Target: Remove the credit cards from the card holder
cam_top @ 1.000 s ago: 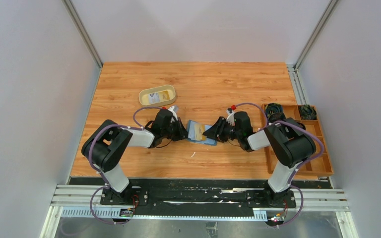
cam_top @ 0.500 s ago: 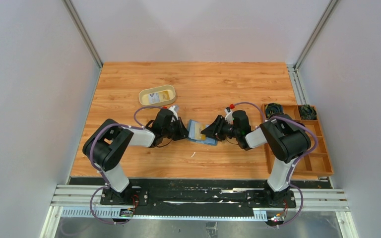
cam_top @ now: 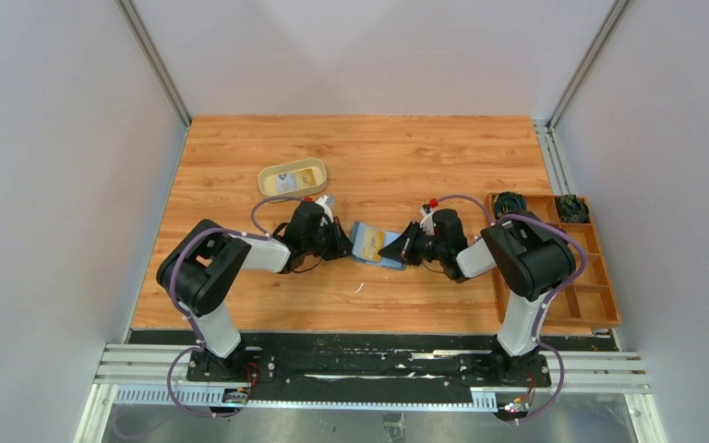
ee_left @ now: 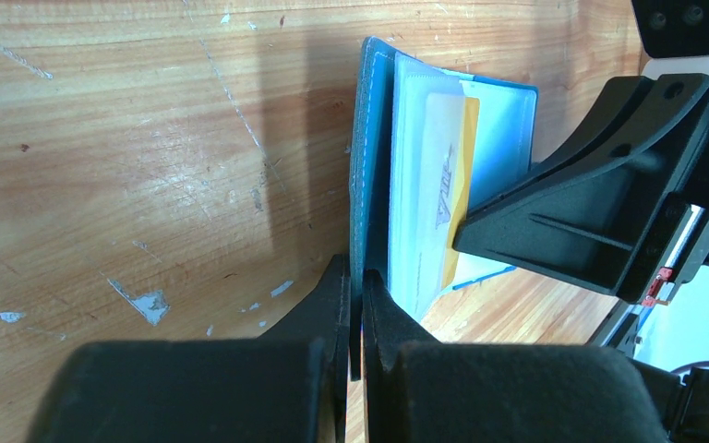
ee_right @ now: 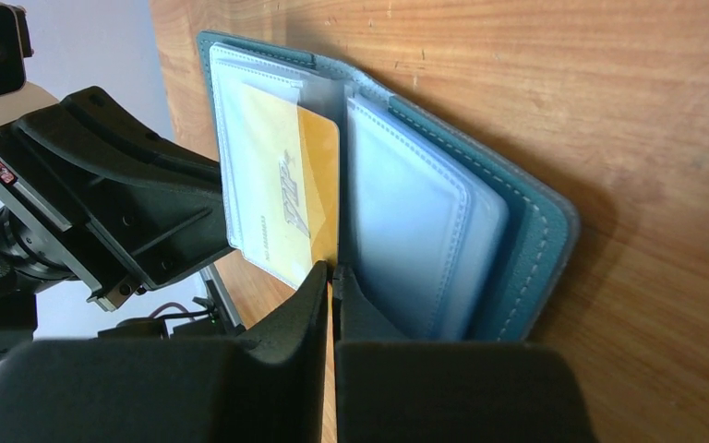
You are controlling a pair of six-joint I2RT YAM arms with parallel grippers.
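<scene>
Right gripper (ee_right: 332, 269): jaws closed on the lower edge of the yellow card (ee_right: 286, 185), fingertips meeting at the card's corner next to the fold. Card mostly tucked in a clear sleeve (ee_right: 240, 138) of the wallet (ee_right: 517, 240), dulled under the plastic on its far side, one bright bare strip along the edge beside the fingers. More pale sleeves stacked just beyond the fingertips, then the teal stitched cover, lying open on the table (cam_top: 378, 148). Opposite, left gripper (ee_left: 360, 277): jaws shut on the near edge of the wallet's teal cover, seen almost edge-on from that wrist, with the sleeved yellow card just past it and the right gripper's black finger touching the card's far side. From above: both arms reaching inward from either side, grippers nose to nose, wallet held between them near the middle of the table, yellow showing on its open face. Farther back and to the left, well apart from the wallet, tan oval tray (cam_top: 309, 175) with a pale card (cam_top: 284, 182) lying in it. At the right edge of the table, beside the right arm, brown compartmented box (cam_top: 600, 272), dark bundled items in its two far compartments.
</scene>
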